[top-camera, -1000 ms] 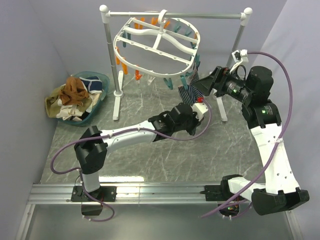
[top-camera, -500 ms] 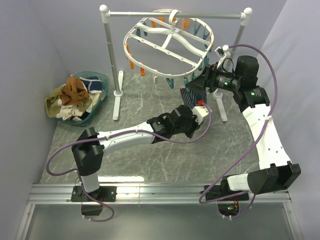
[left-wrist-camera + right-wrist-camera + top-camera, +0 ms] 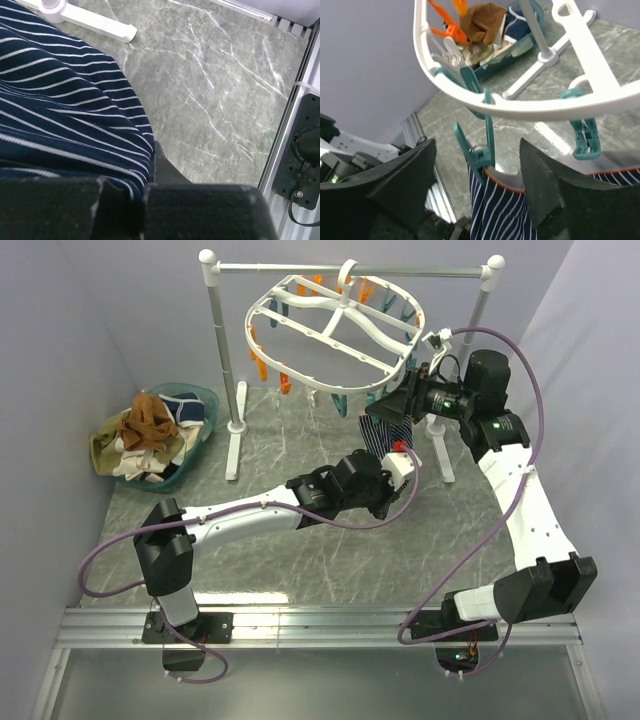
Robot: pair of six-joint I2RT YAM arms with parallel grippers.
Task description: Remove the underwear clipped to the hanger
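At the far left, a teal basket (image 3: 205,398) holds a heap of briefs (image 3: 145,430). To its right, the white oval hanger (image 3: 338,305) hangs tilted from a metal rail stand (image 3: 218,350), with orange and teal clothespins around its rim. The dark striped underwear (image 3: 383,432) hangs from the hanger's near right rim on a teal clothespin (image 3: 480,156). The left gripper (image 3: 398,462) is clamped on the cloth's lower edge, and the right gripper (image 3: 476,147), further right, has its fingers apart on either side of that clothespin.

Soft, even, bright light; faint shadows on the table (image 3: 300,550); near foreground blurred in wrist views.
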